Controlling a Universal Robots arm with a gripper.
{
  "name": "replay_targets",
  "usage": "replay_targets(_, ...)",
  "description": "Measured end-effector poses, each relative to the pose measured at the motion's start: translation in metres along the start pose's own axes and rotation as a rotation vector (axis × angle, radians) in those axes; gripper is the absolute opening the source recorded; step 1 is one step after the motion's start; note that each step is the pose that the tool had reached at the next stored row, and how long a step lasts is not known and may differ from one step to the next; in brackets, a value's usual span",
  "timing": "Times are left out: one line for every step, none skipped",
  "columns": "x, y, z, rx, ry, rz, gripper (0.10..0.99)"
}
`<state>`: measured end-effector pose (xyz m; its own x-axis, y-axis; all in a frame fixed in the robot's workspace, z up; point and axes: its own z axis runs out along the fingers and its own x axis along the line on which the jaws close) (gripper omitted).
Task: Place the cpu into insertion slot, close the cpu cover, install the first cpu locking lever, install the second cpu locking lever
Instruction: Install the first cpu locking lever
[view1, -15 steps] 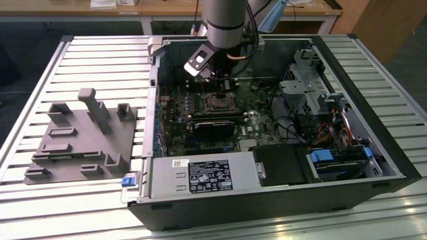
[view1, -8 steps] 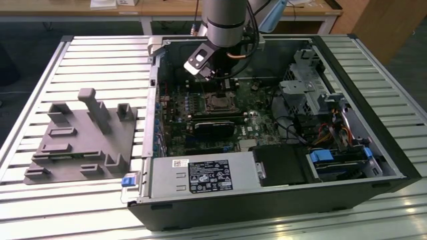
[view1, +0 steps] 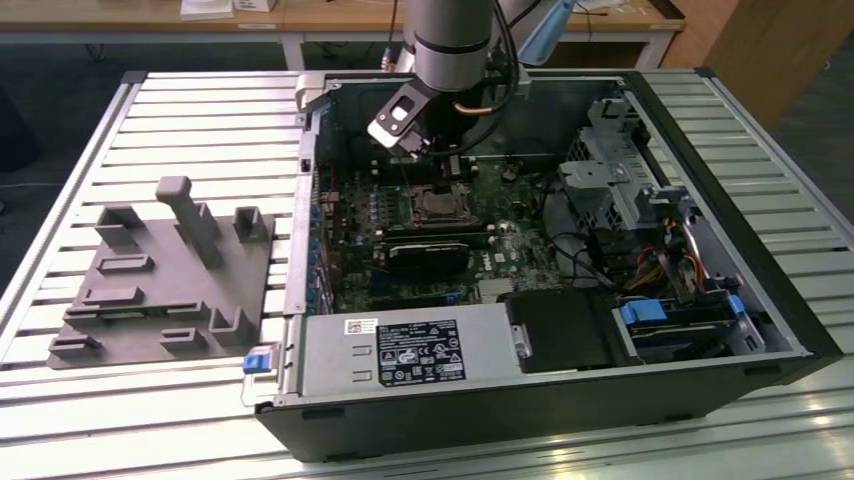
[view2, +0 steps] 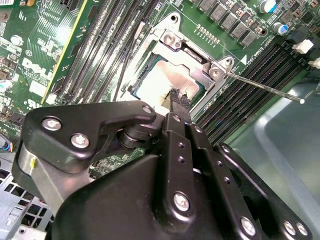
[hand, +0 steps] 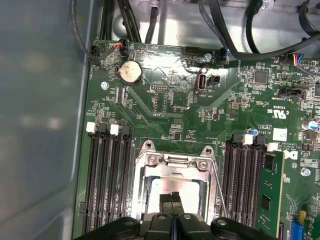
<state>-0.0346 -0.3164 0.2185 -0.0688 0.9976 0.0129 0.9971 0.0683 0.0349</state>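
Exterior view: one open computer case (view1: 534, 410) on the slatted tabletop (view1: 200, 110). One grey fixture block (view1: 160, 280) sits at 9 o'clock of the case. One arm (view1: 454, 40) enters from 12 o'clock. Its hand (view1: 441, 165) hangs just above the insertion slot (view1: 434, 205). One black card (view1: 430, 255) lies at 6 o'clock of the slot.

Second wrist view: hand (view2: 179, 97) narrow, two fingers pressed together, nothing seen between them. Tips are over the cpu (view2: 162, 82), which is seated in the socket; contact cannot be told. One thin lever rod (view2: 265, 90) stands free over the memory slots (view2: 240, 100).

First wrist view: cpu cover (hand: 176, 170) frames the cpu (hand: 175, 186). One coin battery (hand: 131, 72). Four memory slots (hand: 107, 175) on one flank.
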Motion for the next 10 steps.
replay_targets(0.0,0.0,-0.0004,0.0,0.0,0.0,0.106)
replay_targets(0.0,0.0,-0.0009,0.0,0.0,0.0,0.106)
replay_targets(0.0,0.0,-0.0014,0.0,0.0,0.0,0.106)
replay_targets(0.0,0.0,-0.0018,0.0,0.0,0.0,0.106)
replay_targets(0.0,0.0001,-0.0022,0.0,0.0,0.0,0.106)
replay_targets(0.0,0.0001,-0.0025,0.0,0.0001,0.0,0.106)
replay_targets(0.0,0.0001,-0.0029,0.0,0.0001,0.0,0.106)
replay_targets(0.0,0.0001,-0.0033,0.0,0.0,0.0,0.106)
replay_targets(0.0001,0.0001,-0.0035,0.0,0.0001,0.0,0.106)
replay_targets(0.0001,0.0002,-0.0037,0.0,0.0002,0.0,0.106)
